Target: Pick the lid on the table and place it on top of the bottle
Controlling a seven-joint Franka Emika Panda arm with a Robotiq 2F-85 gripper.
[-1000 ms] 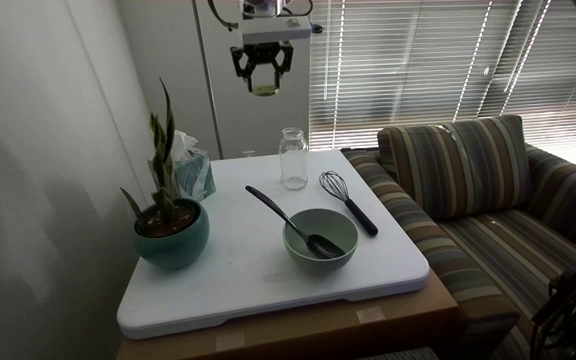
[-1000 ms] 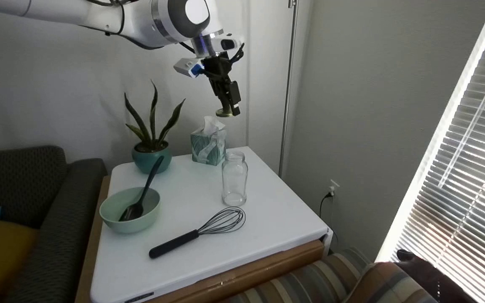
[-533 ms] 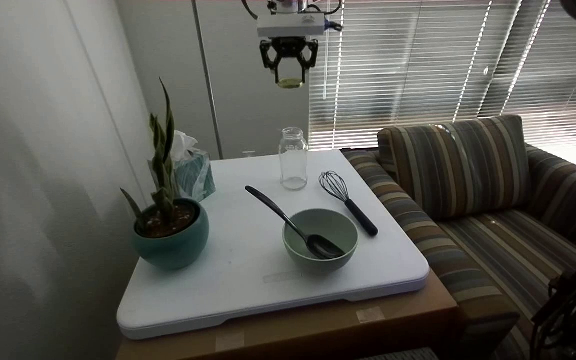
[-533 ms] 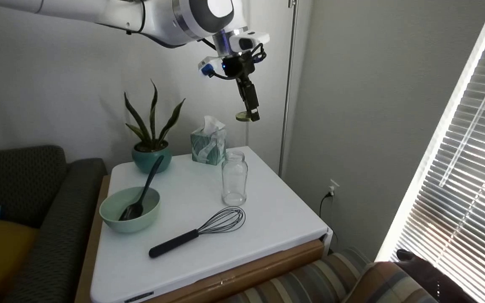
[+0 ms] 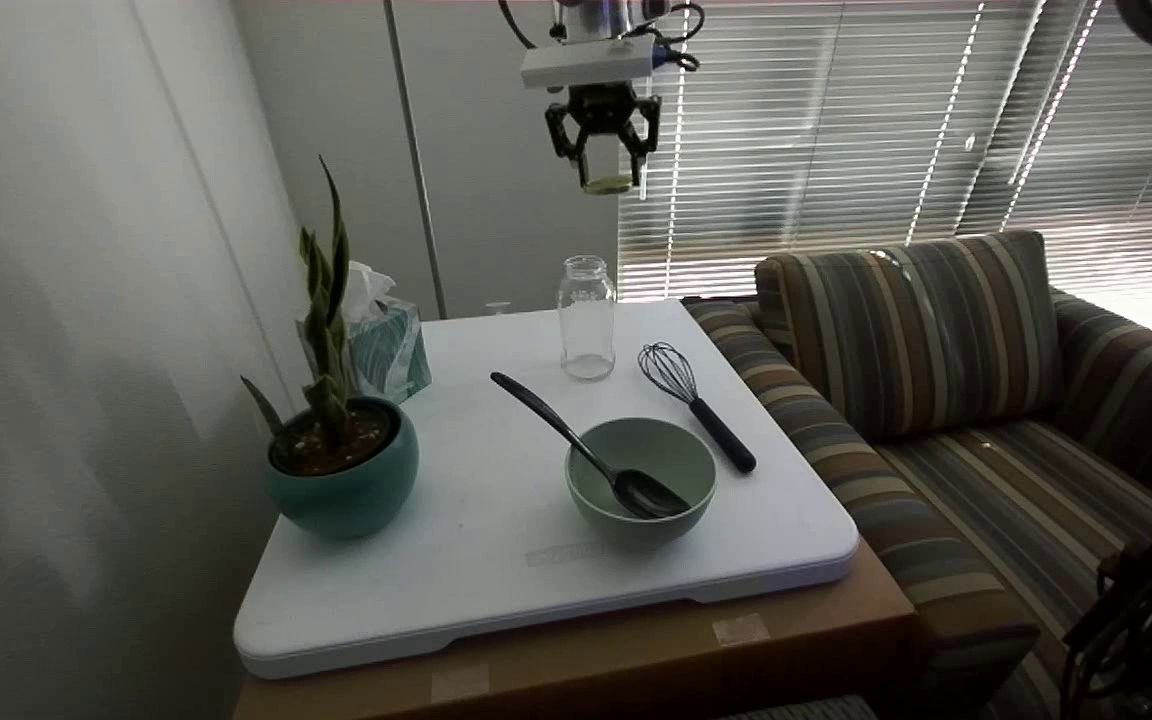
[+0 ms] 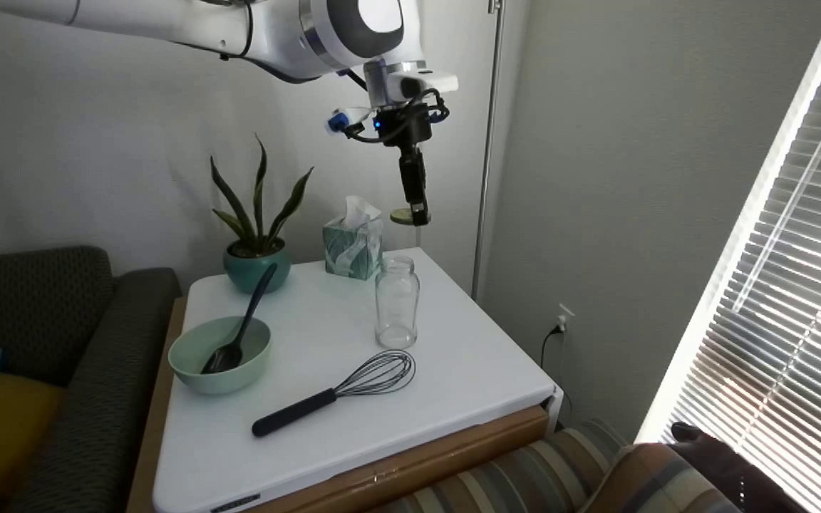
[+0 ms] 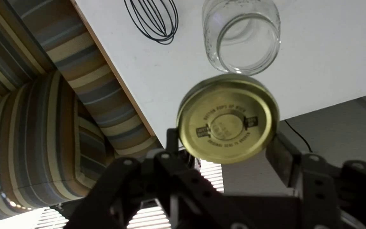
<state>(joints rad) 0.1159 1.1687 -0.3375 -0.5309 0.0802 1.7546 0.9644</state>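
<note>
The gold lid (image 5: pixel 606 187) is held between the two fingers of my gripper (image 5: pixel 611 178), high above the table. The lid also shows in an exterior view (image 6: pixel 402 216) and, close up with its printed face, in the wrist view (image 7: pixel 227 127). The fingers grip its rim from opposite sides, and it looks about level in the exterior views. The clear glass bottle (image 5: pixel 587 325) stands upright and open on the white table, below the gripper. It also shows in an exterior view (image 6: pixel 396 303). In the wrist view the bottle's mouth (image 7: pixel 248 44) lies just beyond the lid.
On the white table (image 5: pixel 476 470) are a whisk (image 5: pixel 701 405), a green bowl (image 5: pixel 641 480) with a black spoon (image 5: pixel 586 450), a plant in a teal pot (image 5: pixel 346 490) and a tissue box (image 5: pixel 391 350). A striped armchair (image 5: pixel 936 340) stands beside the table.
My gripper has carried the lid to the right in both exterior views, toward the bottle. Over the last half second it has come down a little and turned more upright. The bottle has not moved.
</note>
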